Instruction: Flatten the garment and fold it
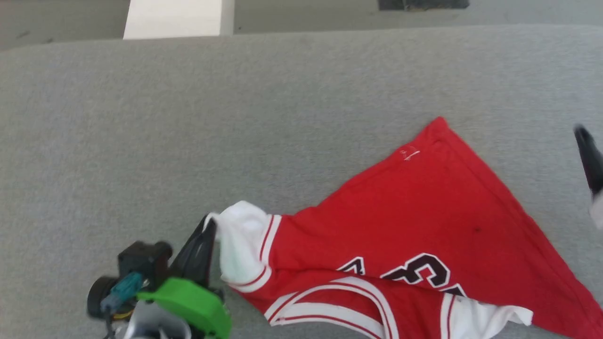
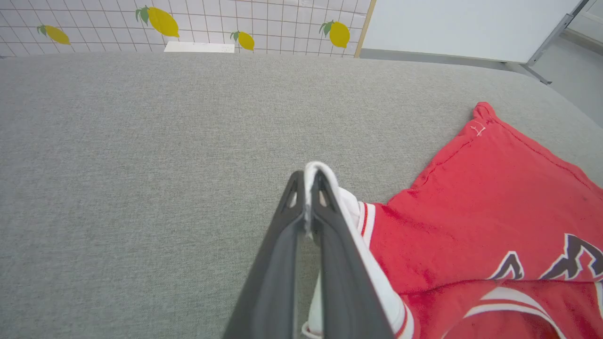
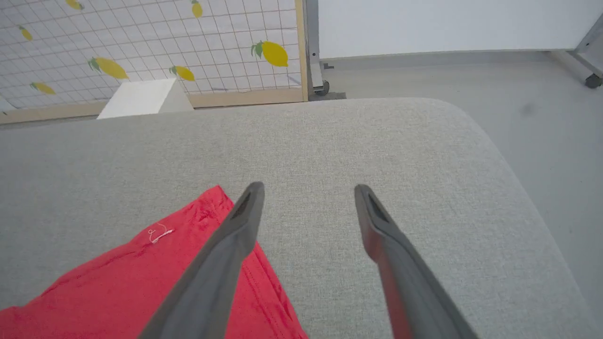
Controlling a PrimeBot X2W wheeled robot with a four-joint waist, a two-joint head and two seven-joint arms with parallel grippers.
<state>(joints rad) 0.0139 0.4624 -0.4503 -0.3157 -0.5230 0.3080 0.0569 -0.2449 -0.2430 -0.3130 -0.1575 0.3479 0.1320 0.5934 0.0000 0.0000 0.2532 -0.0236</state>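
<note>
Left gripper (image 2: 309,181): pressed together on the white sleeve (image 1: 240,245) edge, a thin pinch.
Garment (image 1: 414,212): rumpled on the grey cushion (image 1: 235,117), red body fanned rightward, chest folded over.
Risk: a pull by the sleeve alone may drag the whole shirt or slip the pinch free, since nothing anchors the far side.
Right gripper (image 3: 306,188): fingers spread wide, empty, above the cushion just beside the red hem corner.

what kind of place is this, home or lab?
Probably a lab or staged test area, not a home: grey fabric-covered worktop, framed lemon-print partition, bare grey floor.
</note>
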